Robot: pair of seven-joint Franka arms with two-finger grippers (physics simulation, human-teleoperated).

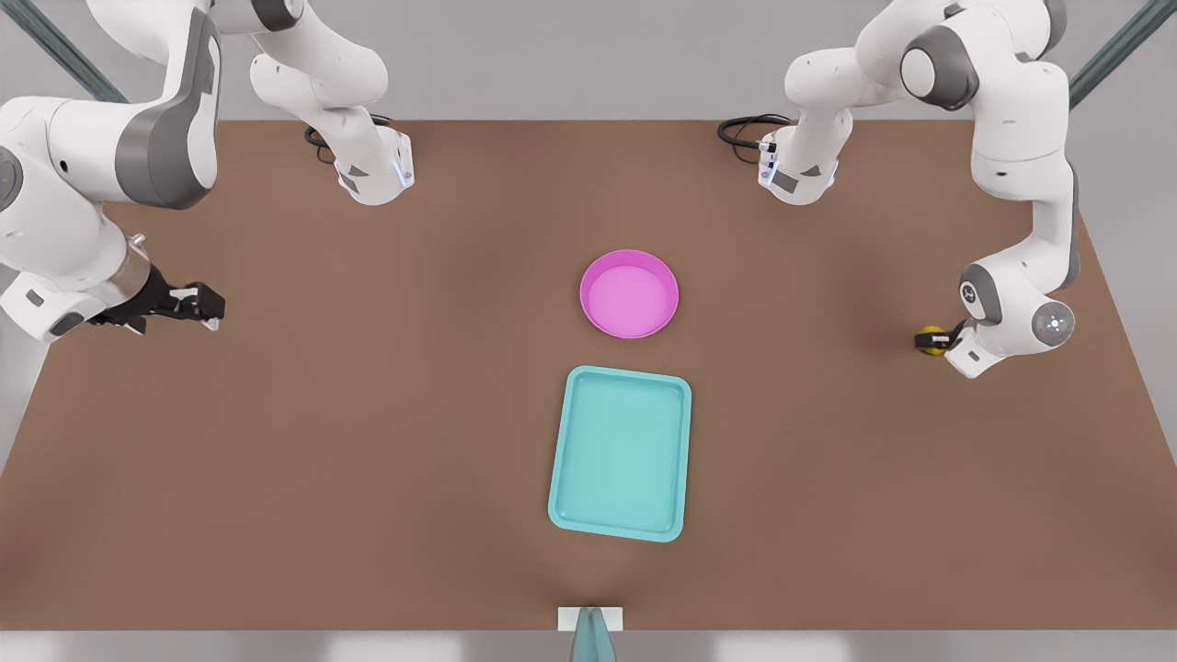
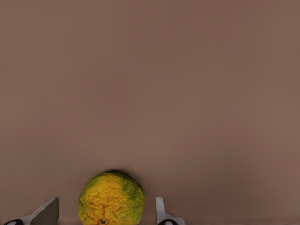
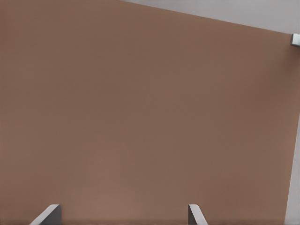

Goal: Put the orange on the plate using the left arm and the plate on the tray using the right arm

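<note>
The orange (image 1: 931, 333) lies on the brown table at the front view's far right, yellow with green mottling. My left gripper (image 1: 934, 342) is down at it, open, and the orange (image 2: 111, 199) sits between the fingers (image 2: 47, 213) with a small gap on each side. The pink plate (image 1: 629, 296) rests mid-table, apart from the teal tray (image 1: 621, 450) just in front of it. Both are bare inside. My right gripper (image 1: 204, 306) hovers open at the front view's far left over bare table, with nothing between its fingers (image 3: 49, 214).
Both arm bases (image 1: 372, 175) (image 1: 798, 175) stand at the table's back edge with black cables beside them. A small grey mount (image 1: 589, 621) sits at the front edge. The table's side edge (image 1: 1117, 303) runs close behind the left arm.
</note>
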